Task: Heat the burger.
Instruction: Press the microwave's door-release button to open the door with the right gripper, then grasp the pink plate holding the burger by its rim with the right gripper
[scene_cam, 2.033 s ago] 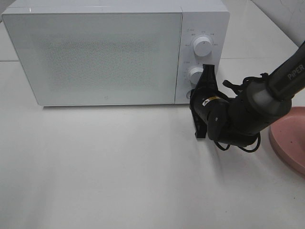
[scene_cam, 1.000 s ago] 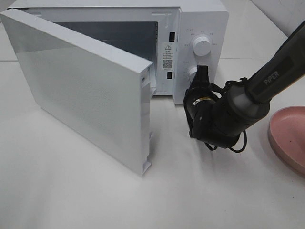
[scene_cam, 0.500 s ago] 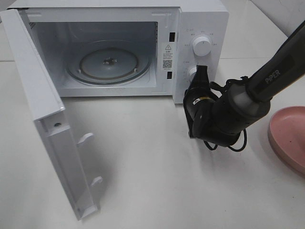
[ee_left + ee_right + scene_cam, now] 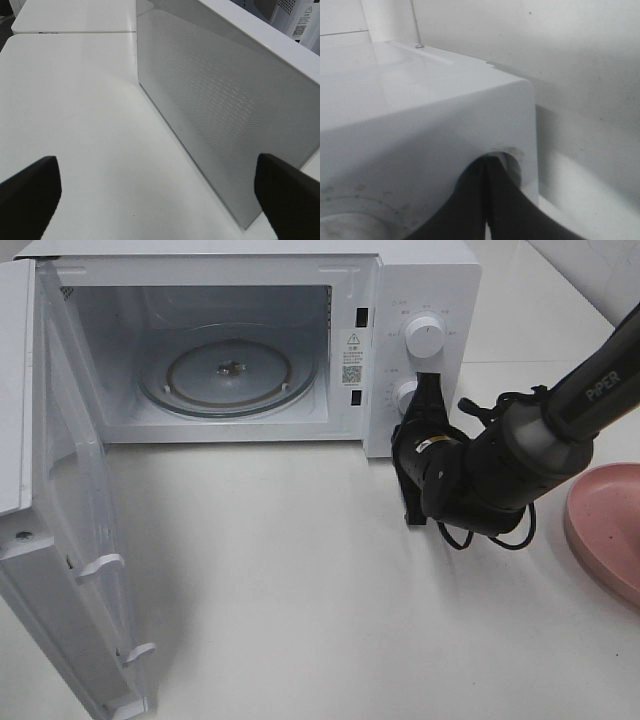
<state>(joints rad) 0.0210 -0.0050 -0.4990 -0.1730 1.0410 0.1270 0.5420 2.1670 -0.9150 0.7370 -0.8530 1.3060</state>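
**A:** What changed over the last couple of sec.?

**B:** The microwave (image 4: 425,280) door (image 4: 60,540) was shut two sec. ago. It now stands swung fully out to the near left, so the cavity is open to us. The right gripper (image 4: 428,390) has its fingers pressed together w/ nothing between them. Its tip sits at the release recess just below the lower knob (image 4: 405,395). The right wrist view shows the same closed tip (image 4: 487,167) at that recess.

**A:** What does that mean for the task?

**B:** We judge the opening step done. Loading comes next, and heating has not yet begun.

**A:** Containers & contents?

**B:** The cavity holds only the glass turntable (image 4: 228,370), w/ nothing on it. The pink plate (image 4: 600,525) sits at the right edge of the table (image 4: 300,580), partly cut off — the part we see is bare.

**A:** And the burger?

**B:** It is in no view, so we cannot say where it lies.

**A:** And the other tool?

**B:** The left gripper (image 4: 155,167) is out of the high view. Its fingers are spread wide and hold nothing — they face the door's outer face (image 4: 215,105).
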